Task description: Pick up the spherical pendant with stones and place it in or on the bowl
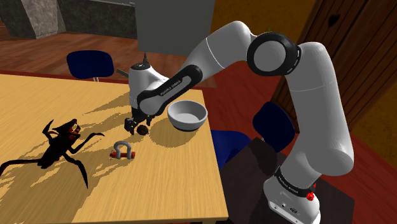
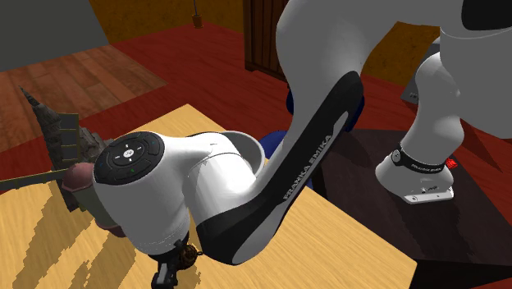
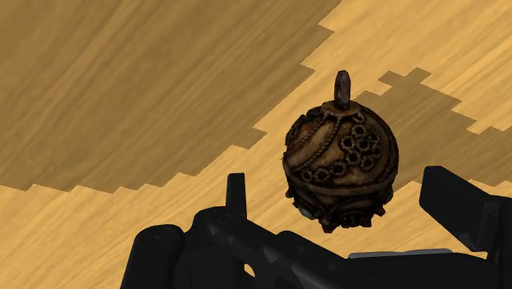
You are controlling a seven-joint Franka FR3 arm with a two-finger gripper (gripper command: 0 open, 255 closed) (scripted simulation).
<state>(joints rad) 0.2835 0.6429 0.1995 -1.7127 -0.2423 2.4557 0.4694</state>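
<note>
Dark bronze-brown spherical pendant (image 3: 340, 164): rope-like bands and small ring-shaped ornaments, reddish flecks near the upper band. All-black pincer (image 3: 340, 190): no pattern. Honey-yellow wooden table (image 1: 172, 184): fine grain, darker under jagged-edged shadow. Pale grey round bowl (image 1: 187, 114): plain. Black spider-like figure (image 1: 60, 145): red marks at the head. Silver-grey shackle (image 1: 121, 151): red ends. Dark blue chair (image 1: 91, 63): plain.

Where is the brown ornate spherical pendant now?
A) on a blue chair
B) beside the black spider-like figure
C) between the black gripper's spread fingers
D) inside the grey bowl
C: the wrist view shows the brown ornate spherical pendant between the black gripper's spread fingers, neither touching it; the grey bowl is empty.
</note>
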